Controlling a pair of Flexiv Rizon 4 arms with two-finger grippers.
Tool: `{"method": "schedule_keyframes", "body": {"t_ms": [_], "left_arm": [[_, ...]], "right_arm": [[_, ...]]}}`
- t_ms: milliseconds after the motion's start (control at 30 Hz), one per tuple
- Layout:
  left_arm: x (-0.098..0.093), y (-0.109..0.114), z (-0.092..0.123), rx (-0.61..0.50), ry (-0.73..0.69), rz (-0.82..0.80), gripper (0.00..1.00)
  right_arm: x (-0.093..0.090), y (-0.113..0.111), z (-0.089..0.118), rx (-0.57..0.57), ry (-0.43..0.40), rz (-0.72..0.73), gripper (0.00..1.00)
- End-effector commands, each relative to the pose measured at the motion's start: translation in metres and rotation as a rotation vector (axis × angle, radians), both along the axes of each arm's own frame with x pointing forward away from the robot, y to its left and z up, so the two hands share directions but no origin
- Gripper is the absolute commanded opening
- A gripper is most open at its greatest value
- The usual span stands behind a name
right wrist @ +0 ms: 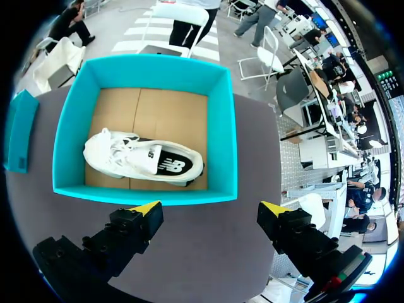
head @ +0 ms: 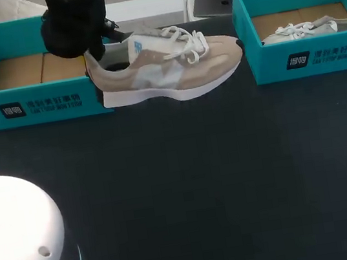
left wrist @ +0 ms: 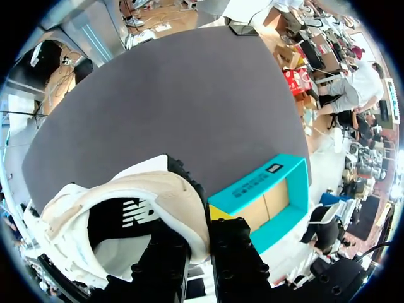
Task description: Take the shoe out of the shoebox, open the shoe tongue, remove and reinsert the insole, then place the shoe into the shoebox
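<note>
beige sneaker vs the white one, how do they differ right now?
Place: the beige white-soled sneaker is in no shoebox; the white lace-up sneaker lies inside the right teal cardboard shoebox.
Hold: the left claw clamps the beige sneaker's heel; nothing touches the white sneaker.
Colour: beige upper versus white upper.
Both have white laces.

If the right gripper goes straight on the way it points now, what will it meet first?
Probably the teal shoebox. The open right gripper points down at it, so its fingers would meet the box's near wall or the white shoe inside. The depth is unclear.
</note>
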State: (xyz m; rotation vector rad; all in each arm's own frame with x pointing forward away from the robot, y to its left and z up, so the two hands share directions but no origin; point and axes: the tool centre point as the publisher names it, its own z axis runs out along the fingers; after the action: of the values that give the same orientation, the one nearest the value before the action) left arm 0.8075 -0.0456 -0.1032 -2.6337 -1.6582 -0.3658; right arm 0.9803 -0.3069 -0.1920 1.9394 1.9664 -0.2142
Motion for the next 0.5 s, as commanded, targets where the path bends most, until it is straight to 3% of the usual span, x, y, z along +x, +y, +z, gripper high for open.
{"method": "schedule_keyframes", "body": {"t_ms": [33, 100, 167, 267, 500], "left_arm": [[-0.001, 0.003, 0.0, -0.007, -0.005, -0.003, 0.0], [-0.001, 0.003, 0.0, -0.007, -0.005, -0.003, 0.0], [-0.012, 0.0, -0.004, -0.004, 0.003, 0.029, 0.0], [-0.029, -0.01, -0.011, 0.066, -0.017, 0.104, 0.0], [-0.058, -0.039, -0.02, 0.07, 0.008, 0.136, 0.0]], "right_arm": [[-0.001, 0.0, 0.0, -0.001, -0.002, 0.001, 1.0], [-0.001, 0.0, 0.0, -0.001, -0.002, 0.001, 1.0], [-0.001, 0.0, 0.0, -0.001, -0.002, 0.001, 1.0], [-0.001, 0.0, 0.0, -0.001, -0.002, 0.001, 1.0], [-0.001, 0.0, 0.0, -0.001, -0.002, 0.001, 1.0]]}}
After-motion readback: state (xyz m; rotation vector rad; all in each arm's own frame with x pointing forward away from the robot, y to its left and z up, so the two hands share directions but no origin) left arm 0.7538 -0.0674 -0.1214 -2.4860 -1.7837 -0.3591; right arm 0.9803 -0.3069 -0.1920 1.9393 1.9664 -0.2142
